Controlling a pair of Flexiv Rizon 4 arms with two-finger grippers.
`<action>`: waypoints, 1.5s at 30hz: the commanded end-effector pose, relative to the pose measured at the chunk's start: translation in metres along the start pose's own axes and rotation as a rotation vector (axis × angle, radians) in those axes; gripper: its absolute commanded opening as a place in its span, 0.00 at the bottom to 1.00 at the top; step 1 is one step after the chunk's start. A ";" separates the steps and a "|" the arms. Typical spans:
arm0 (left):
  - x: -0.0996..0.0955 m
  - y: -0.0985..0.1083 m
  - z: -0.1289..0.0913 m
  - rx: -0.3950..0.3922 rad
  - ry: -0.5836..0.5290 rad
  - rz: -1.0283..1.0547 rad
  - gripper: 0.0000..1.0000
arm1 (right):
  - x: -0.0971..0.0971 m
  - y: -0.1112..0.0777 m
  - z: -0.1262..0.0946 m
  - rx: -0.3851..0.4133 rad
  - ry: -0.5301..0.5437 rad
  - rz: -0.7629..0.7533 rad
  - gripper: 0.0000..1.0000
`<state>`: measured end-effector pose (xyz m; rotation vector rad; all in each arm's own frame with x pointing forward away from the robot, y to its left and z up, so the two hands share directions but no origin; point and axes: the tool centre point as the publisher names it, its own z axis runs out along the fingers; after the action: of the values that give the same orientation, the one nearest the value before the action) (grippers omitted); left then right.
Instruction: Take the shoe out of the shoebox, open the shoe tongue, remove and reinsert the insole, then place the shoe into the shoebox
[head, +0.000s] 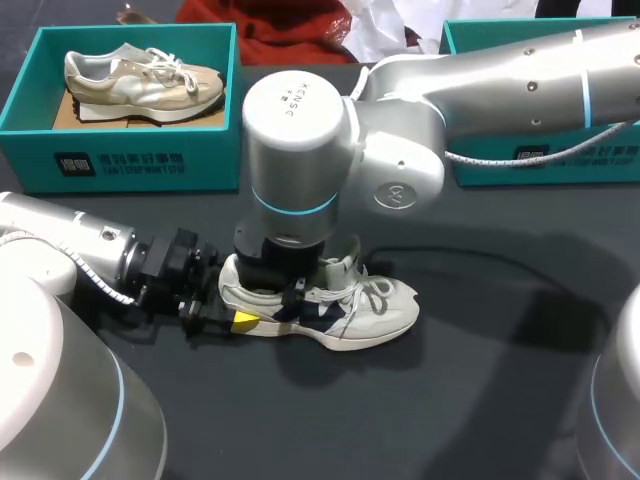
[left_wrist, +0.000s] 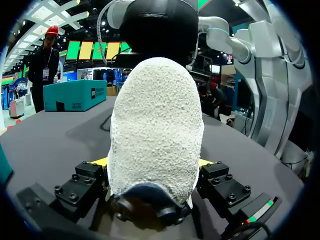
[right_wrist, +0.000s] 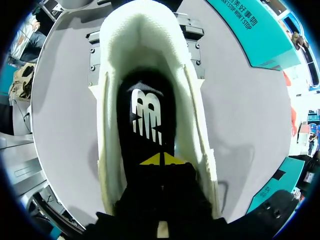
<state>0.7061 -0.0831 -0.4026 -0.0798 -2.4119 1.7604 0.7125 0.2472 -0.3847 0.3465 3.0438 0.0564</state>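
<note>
On the desk (head: 480, 400), the left gripper (left_wrist: 152, 161) clamps the white sneaker (head: 370, 305) by its heel; the right gripper (right_wrist: 162, 159), tips together, rests on the insole (right_wrist: 145, 115).

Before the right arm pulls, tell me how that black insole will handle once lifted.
The insole looks flat and sheet-like, so it will probably flop rather than stay stiff. It sits snug between the shoe walls, so it may drag; the left end effector clamping the heel should keep the shoe down.
</note>
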 end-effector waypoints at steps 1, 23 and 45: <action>0.000 0.003 0.001 0.000 0.000 -0.001 0.00 | -0.002 -0.005 0.002 -0.008 0.005 0.003 0.02; 0.000 0.003 0.001 0.000 0.000 -0.001 0.00 | 0.001 -0.010 0.015 0.017 0.036 0.006 0.44; 0.000 0.003 0.001 0.000 0.000 -0.001 0.00 | 0.032 0.001 0.046 0.060 0.212 -0.015 0.00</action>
<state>0.7050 -0.0819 -0.4036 -0.0827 -2.4114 1.7601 0.7007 0.2445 -0.3977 0.3438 3.2598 0.0126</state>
